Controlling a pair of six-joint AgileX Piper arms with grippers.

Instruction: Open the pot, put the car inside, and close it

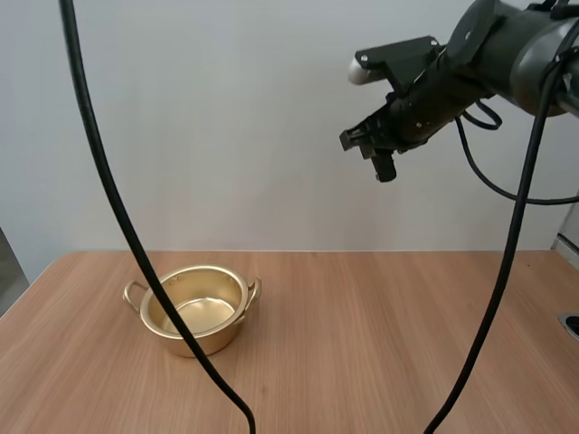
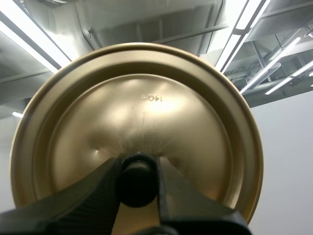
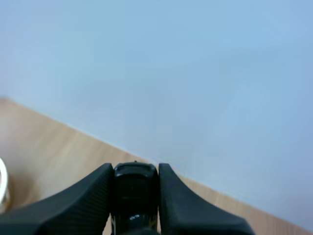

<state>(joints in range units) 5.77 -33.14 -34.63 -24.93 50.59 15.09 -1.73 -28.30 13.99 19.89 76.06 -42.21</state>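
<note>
Gold in colour and lidless, one pot (image 1: 194, 307) stands on the wooden table (image 1: 380, 344), toward its left side, with its two side handles out and its inside bare. From the high view, one arm reaches in on the right. My right gripper (image 1: 382, 161) hangs high in the air, well above the table and well apart from the pot, with something dark at its tips.

In the left wrist view, my left gripper (image 2: 138, 169) has its two fingers closed on the single black knob (image 2: 138, 188) of the one gold lid (image 2: 137, 107). The tips pinch the knob from both sides, and the lid's round face is turned to the camera.

In the right wrist view, the two fingers of my right gripper (image 3: 136, 175) squeeze one small, glossy black car (image 3: 136, 192) between them. Little of its shape can be made out. The table lies far beneath it, with a sliver of the pot's rim at its edge.
</note>
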